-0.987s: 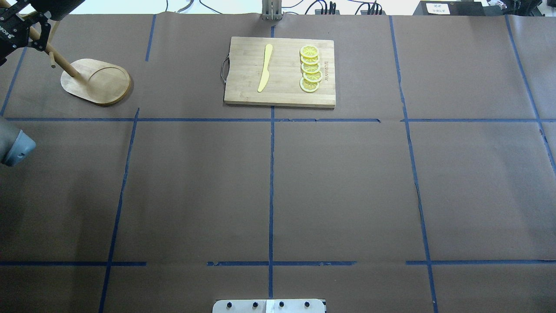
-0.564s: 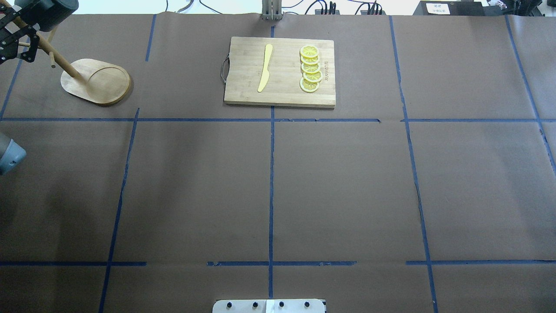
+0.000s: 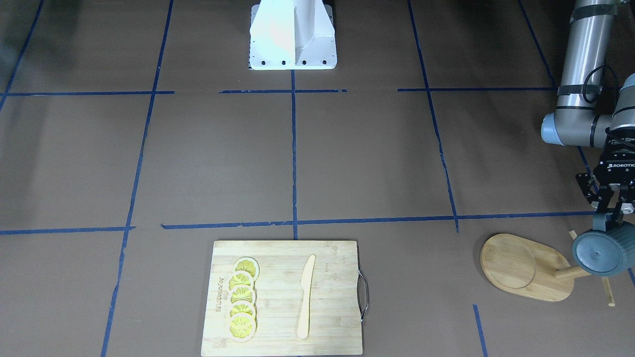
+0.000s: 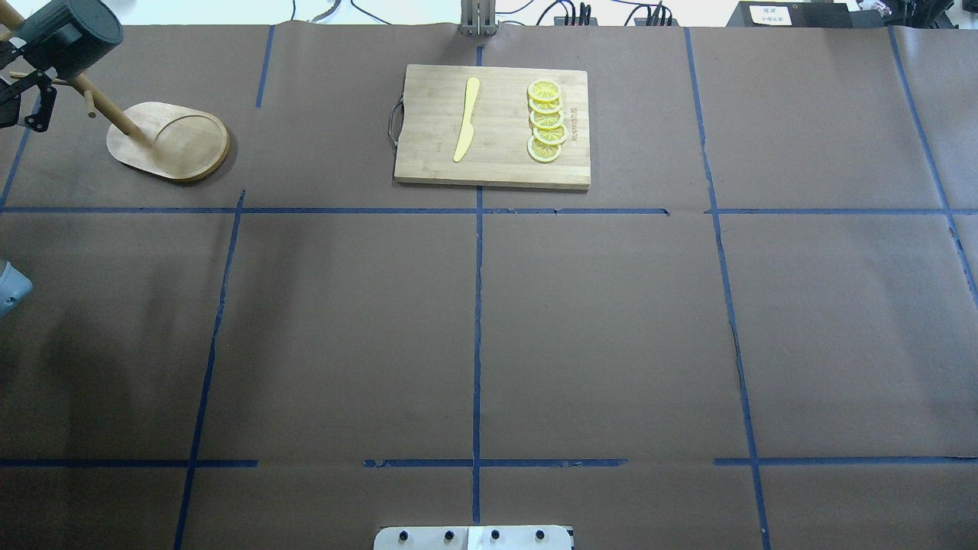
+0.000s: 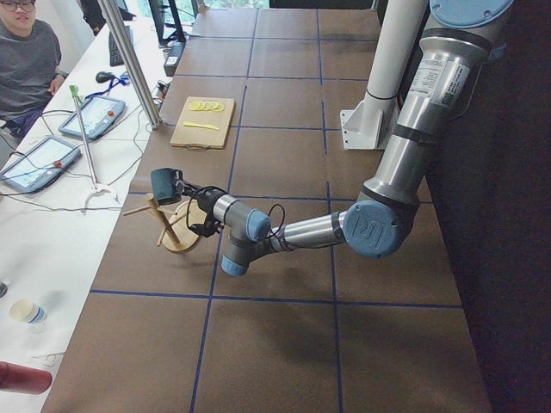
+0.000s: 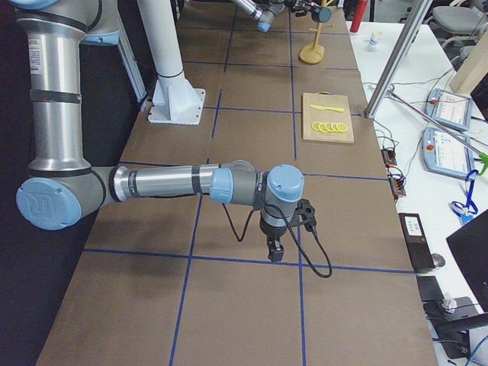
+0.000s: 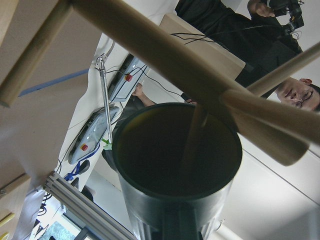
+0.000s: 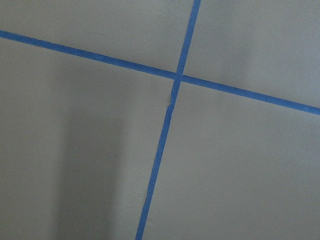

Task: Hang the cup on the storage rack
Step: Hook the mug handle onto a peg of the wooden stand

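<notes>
The dark teal-grey cup lies on its side high up by the top pegs of the bamboo storage rack. Its base faces the front camera. My left gripper is shut on the cup at its handle side. In the overhead view the cup sits over the rack's post, above the oval base, with the gripper beside it. The left wrist view looks into the cup's mouth, and the rack's post and a peg cross in front of it. My right gripper hangs well over the table. I cannot tell if it is open.
A wooden cutting board with a yellow knife and lemon slices lies at the table's far middle. The robot's white base stands at the near edge. An operator sits beyond the far side of the table.
My left gripper has moved left and slightly toward the robot with the cup, which now shows more fully over the rack's post. The left elbow has slid almost out of view.
</notes>
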Robot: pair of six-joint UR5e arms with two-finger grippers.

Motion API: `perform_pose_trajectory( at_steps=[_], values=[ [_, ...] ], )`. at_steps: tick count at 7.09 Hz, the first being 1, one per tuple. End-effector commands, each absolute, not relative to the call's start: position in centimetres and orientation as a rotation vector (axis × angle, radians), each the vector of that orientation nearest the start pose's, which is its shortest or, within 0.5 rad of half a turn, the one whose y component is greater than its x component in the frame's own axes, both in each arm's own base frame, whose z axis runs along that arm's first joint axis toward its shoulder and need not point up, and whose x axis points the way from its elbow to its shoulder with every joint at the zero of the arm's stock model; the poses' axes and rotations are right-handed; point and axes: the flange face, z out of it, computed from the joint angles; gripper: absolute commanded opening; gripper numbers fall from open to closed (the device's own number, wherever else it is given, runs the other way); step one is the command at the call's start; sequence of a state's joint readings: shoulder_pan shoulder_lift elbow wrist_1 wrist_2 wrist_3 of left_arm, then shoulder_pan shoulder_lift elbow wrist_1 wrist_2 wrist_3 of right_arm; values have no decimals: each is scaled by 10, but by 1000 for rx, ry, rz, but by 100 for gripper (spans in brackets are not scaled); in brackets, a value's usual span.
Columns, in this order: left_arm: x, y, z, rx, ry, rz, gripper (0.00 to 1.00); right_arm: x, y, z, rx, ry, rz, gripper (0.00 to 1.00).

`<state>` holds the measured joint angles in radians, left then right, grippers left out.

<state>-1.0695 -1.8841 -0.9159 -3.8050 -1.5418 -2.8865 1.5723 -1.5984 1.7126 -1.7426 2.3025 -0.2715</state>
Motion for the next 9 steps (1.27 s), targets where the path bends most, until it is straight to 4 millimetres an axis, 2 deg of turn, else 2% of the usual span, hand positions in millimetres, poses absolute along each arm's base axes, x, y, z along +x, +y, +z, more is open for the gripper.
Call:
perform_pose_trajectory(
  at_steps=[1,2,6,7,9],
  values=[
    [154,-561,576,-252,2236,-1534,46,67,-472,621,46,-734,-237,100],
    [155,-561,576,-252,2233,-1534,99,68,-472,622,44,-733,-237,100],
    [152,-558,573,-251,2246,-1524,100,68,-470,624,42,-733,-237,100],
    [145,-551,566,-247,2280,-1493,100,68,-470,623,43,-733,-237,100],
    [113,-491,565,-140,2315,-1383,100,68,-470,624,42,-733,-237,100]
  ],
)
